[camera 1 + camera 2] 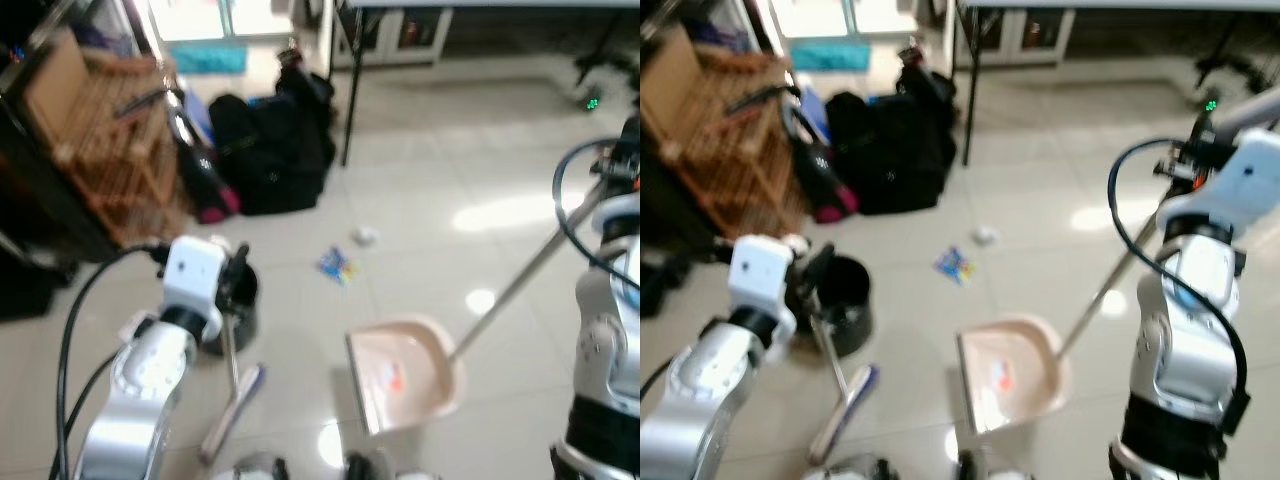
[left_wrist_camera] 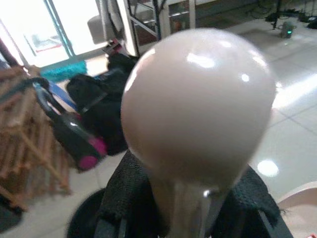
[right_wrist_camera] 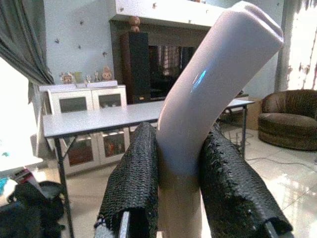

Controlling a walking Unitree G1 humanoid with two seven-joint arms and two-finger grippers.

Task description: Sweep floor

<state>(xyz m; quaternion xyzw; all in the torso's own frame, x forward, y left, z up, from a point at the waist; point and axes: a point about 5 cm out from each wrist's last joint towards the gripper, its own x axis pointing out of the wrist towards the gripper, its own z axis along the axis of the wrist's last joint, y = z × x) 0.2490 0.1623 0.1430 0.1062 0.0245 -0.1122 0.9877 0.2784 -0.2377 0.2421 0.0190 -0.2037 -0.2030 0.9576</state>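
While no writing is legible anywhere, the left gripper (image 2: 188, 218) clamps the broom (image 1: 232, 400) handle, and the right gripper (image 3: 181, 193) pinches the dustpan (image 1: 405, 378) handle. Blurred litter (image 1: 338, 264), possibly a wrapper, lies just beyond the pan.

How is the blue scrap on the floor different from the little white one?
The blue scrap is colourful, blue with yellow bits; the white scrap is plain. The blue scrap looks flat and bigger; the white scrap is a small lump. The blue scrap lies nearer the dustpan. Both lie on the floor tiles, not yet swept.
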